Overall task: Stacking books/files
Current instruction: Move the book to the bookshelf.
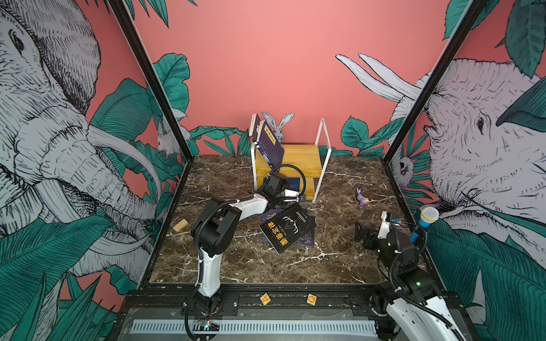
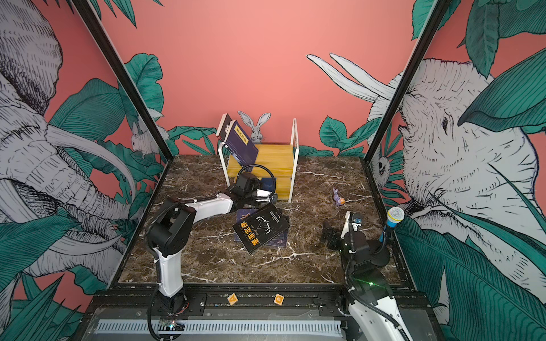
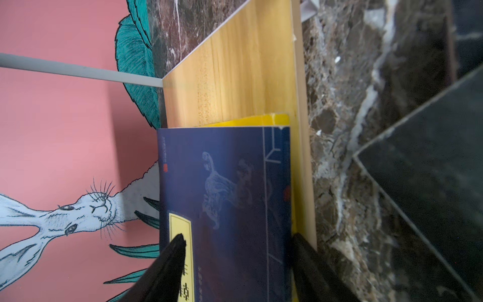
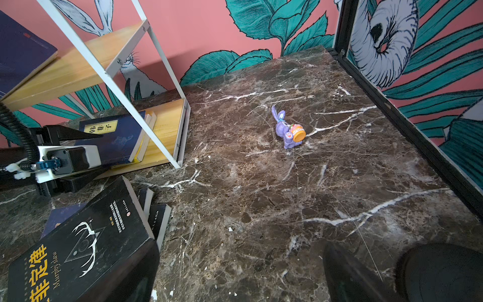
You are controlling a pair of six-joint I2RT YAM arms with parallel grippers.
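- Nearest, two small wooden tiles lie on the black front rail, off the marble bench.
- At the near right of the bench, the right pincer hangs just above the surface with its jaws spread wide. Nothing sits between them.
- A toy microphone stands at the bench's right edge, just beside the right arm.
- At mid-bench, a black book with orange title characters and a white antler emblem lies flat and skewed on top of navy books. The corners of these show beneath it.
- A wooden block lies near the left edge, well apart from the pile.
- A purple toy rabbit lies on its side to the right of the rack, on bare marble.
- Further back, the left pincer reaches into the lower shelf of the rack. Its fingers straddle the end of a navy book with a yellow label.
- That book lies flat on other books there. Whether the jaws clamp it or merely bracket it cannot be told.
- Farthest, on the upper shelf, another navy labelled book leans tilted toward the rack's left frame, with a further book behind it.
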